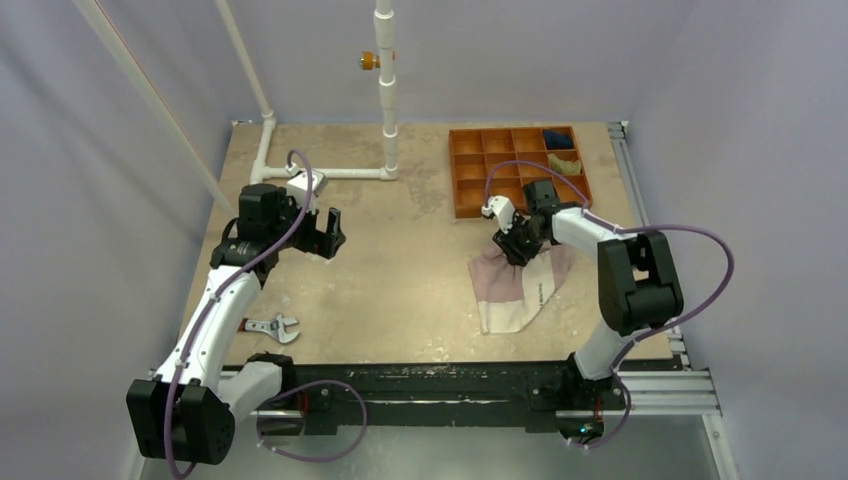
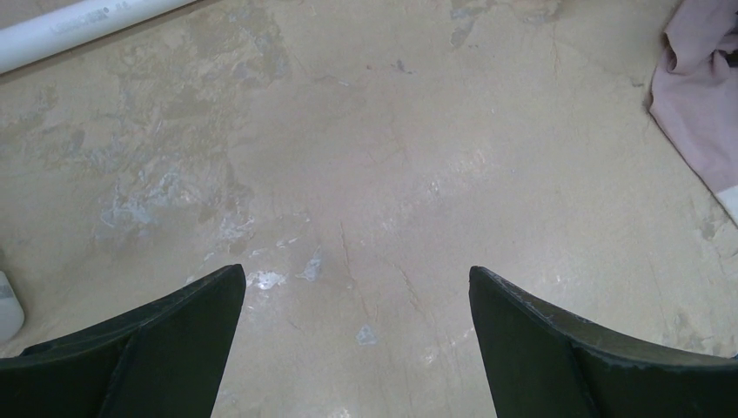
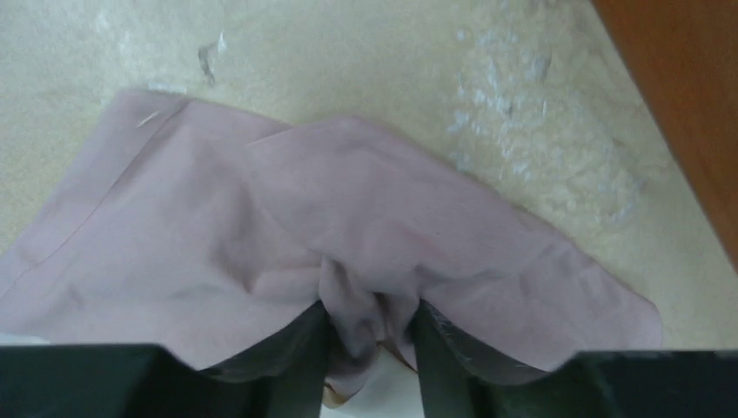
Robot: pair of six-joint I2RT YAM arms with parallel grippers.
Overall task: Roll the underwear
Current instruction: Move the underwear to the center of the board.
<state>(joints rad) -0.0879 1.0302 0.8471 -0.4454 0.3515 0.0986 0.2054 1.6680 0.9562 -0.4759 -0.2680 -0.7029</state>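
Note:
The pale pink underwear [image 1: 515,285] with a cream-white panel lies spread on the table right of the middle. My right gripper [image 1: 517,245] stands at its far edge and is shut on a pinched fold of the pink cloth [image 3: 370,326]; the underwear [image 3: 348,226] fills the right wrist view. My left gripper [image 1: 330,232] hovers open and empty over bare table at the left. Its dark fingers [image 2: 157,340] stand wide apart, and an edge of the underwear [image 2: 696,113] shows at the far right of the left wrist view.
An orange compartment tray [image 1: 517,168] stands behind the underwear, with a dark blue bundle [image 1: 560,139] and an olive-tan bundle [image 1: 565,163] in its right cells. White pipes [image 1: 387,90] rise at the back. A wrench [image 1: 272,326] lies near the front left.

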